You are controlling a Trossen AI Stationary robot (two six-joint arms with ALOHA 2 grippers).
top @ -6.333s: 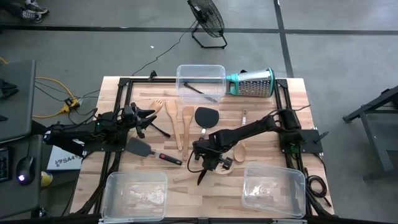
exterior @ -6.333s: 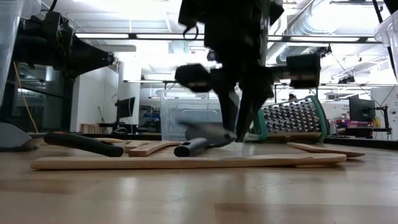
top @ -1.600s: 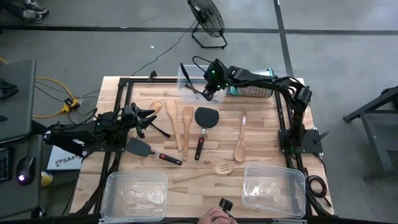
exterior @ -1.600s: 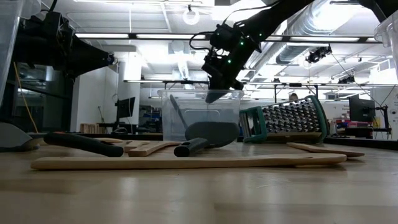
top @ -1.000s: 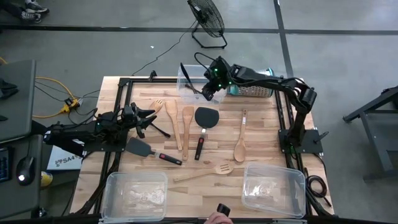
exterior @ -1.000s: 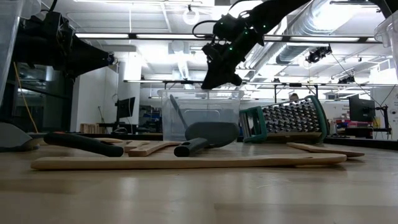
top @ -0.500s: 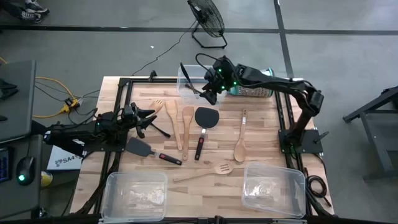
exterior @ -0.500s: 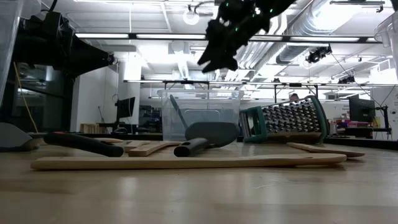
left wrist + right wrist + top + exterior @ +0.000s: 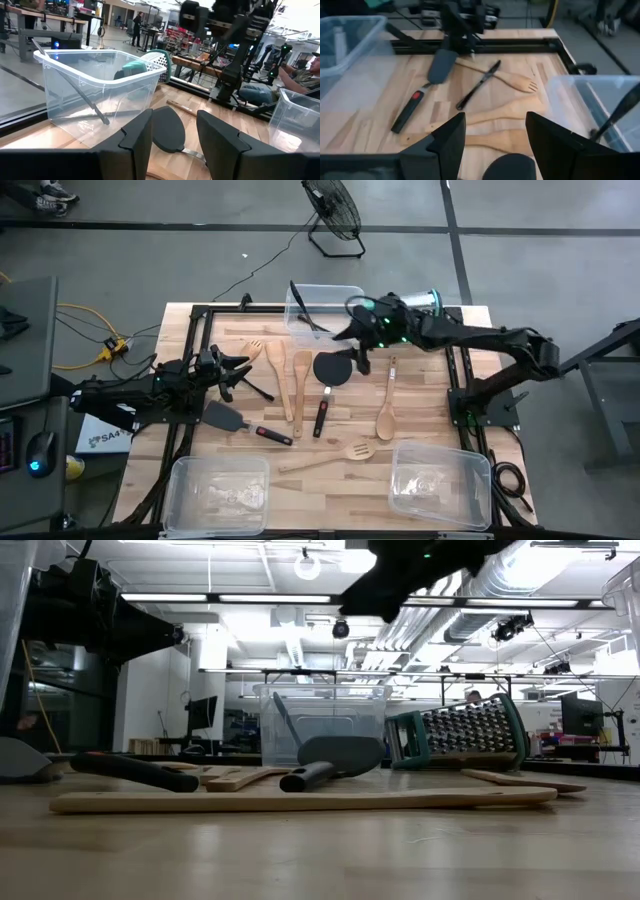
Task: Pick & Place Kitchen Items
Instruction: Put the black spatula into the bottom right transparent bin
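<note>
Utensils lie scattered flat across the middle of the table, apparently awaiting sorting; one thin black tool leans in the clear bin at the far edge, presumably the drop-off. Right gripper hangs above the table beside that bin, over the black spatula, arm stretched leftward from its base; fingers spread, holding nothing. Left gripper waits at the left edge near the wooden fork, arm folded back over its base, fingers parted, empty.
</note>
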